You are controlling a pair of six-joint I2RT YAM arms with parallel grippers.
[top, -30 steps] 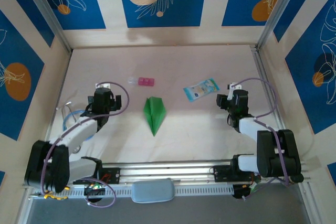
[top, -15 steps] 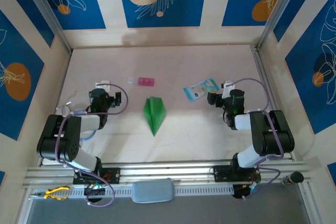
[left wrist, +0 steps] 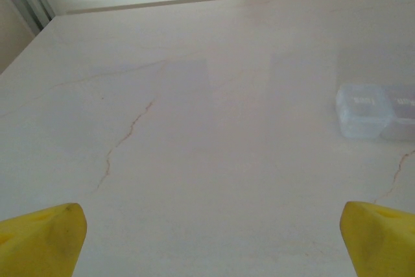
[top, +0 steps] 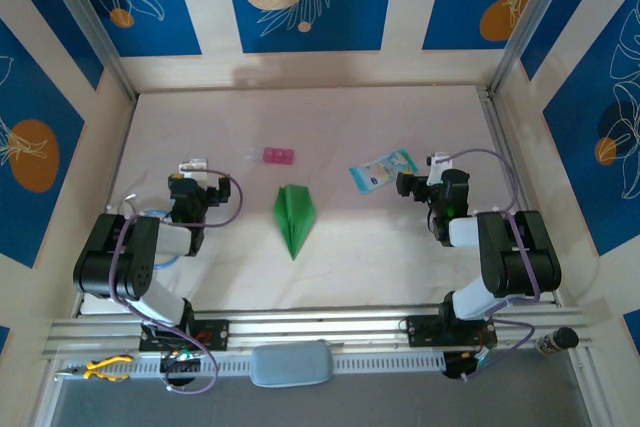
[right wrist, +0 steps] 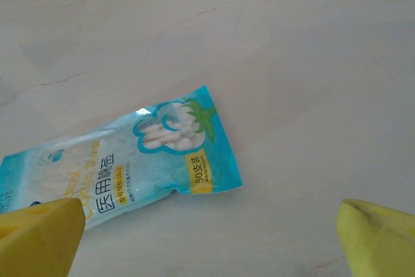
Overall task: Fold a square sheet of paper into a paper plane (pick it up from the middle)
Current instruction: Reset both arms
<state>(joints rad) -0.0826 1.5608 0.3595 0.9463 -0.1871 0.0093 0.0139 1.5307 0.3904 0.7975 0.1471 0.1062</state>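
The bright green sheet of paper lies folded as a slim pointed paper plane (top: 293, 215) with a centre ridge, flat on the table between the two arms. My left gripper (top: 196, 179) sits well to its left, open, with bare tabletop between its yellow fingertips (left wrist: 40, 241). My right gripper (top: 428, 180) sits to the plane's right, also open and holding nothing. In the right wrist view its yellow fingertips (right wrist: 379, 237) frame the table just in front of the pale blue packet. Neither gripper touches the plane.
A pale blue printed packet (right wrist: 123, 167) lies just ahead of the right gripper (right wrist: 209, 238), also seen as the packet (top: 382, 171) from above. A small pink block (top: 278, 155) and a clear little box (left wrist: 363, 109) lie beyond the plane. Walls enclose the table.
Both arms have reached slightly away from their bases, and the right jaws have spread wide. The green plane has not moved.
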